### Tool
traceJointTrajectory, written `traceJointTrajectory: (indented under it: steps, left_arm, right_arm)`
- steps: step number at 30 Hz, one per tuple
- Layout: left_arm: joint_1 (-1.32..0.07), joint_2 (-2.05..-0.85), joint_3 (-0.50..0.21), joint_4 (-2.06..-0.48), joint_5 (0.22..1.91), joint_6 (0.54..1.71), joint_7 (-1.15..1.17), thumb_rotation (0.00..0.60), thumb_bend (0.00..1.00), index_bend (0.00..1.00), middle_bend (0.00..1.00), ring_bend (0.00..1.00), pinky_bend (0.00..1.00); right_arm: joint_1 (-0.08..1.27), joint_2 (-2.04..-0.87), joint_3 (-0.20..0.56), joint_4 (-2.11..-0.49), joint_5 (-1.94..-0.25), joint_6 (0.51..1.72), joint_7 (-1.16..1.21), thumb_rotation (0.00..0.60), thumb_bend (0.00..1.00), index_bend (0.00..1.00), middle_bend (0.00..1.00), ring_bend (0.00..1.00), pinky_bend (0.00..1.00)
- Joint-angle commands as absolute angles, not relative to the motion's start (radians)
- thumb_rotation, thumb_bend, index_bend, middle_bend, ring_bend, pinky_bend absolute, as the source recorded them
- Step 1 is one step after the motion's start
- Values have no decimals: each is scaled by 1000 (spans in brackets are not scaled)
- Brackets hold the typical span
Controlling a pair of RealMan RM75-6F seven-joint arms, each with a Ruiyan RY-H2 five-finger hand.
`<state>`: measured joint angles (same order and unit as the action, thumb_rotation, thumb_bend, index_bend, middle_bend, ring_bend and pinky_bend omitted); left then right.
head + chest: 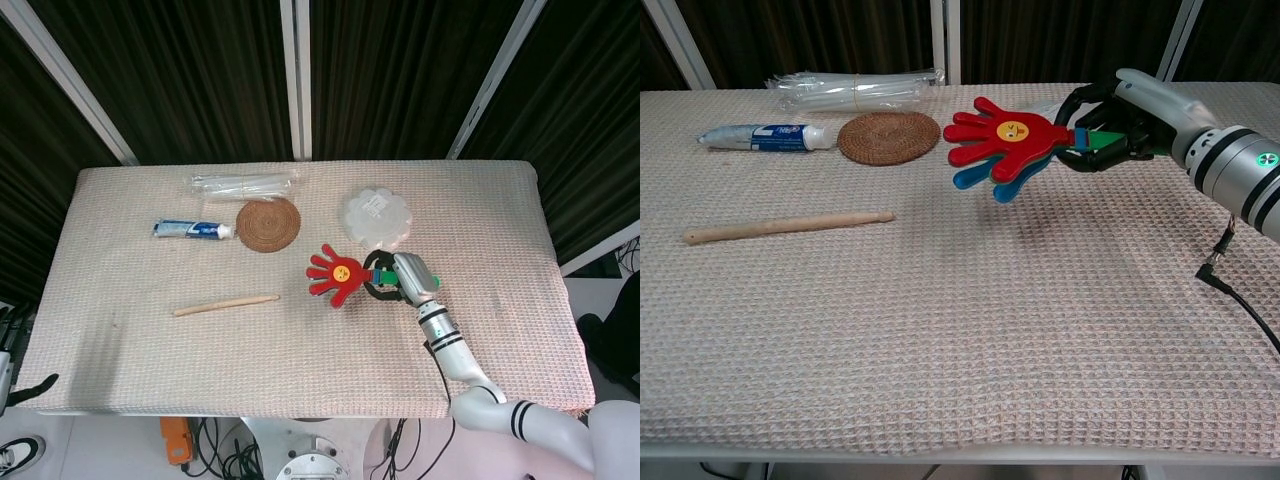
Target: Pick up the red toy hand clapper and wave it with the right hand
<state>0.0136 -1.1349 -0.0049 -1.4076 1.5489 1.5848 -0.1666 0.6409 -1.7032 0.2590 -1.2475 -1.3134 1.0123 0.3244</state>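
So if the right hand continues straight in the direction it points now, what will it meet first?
The right hand points toward the robot's left with the clapper raised above the cloth. Nothing lies directly ahead; the wooden stick seems slightly off that line, and depth is uncertain.

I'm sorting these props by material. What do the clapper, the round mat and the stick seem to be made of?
Clapper: likely hard plastic, given its glossy, evenly coloured red and blue palms and green handle, held by the right hand.
Mat: looks like woven rattan or similar fibre, brown and matte with coiled rings.
Stick: probably bare wood, pale tan and matte.
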Motion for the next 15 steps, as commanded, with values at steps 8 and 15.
traceJointTrajectory:
  steps: [8,15]
  left_arm:
    - [16,-1139,-4,-1399,1547,1583,-175,600,95,43,34,0,30]
    - [12,-1140,-6,-1403,1551,1584,-167,600,95,43,34,0,31]
  right_arm:
    - [671,-1634,198,-1274,-1290,894,176,600,42,78,113,30,169]
    - [673,-1571,202,-1391,-1201,879,4,600,0,0,0,0,0]
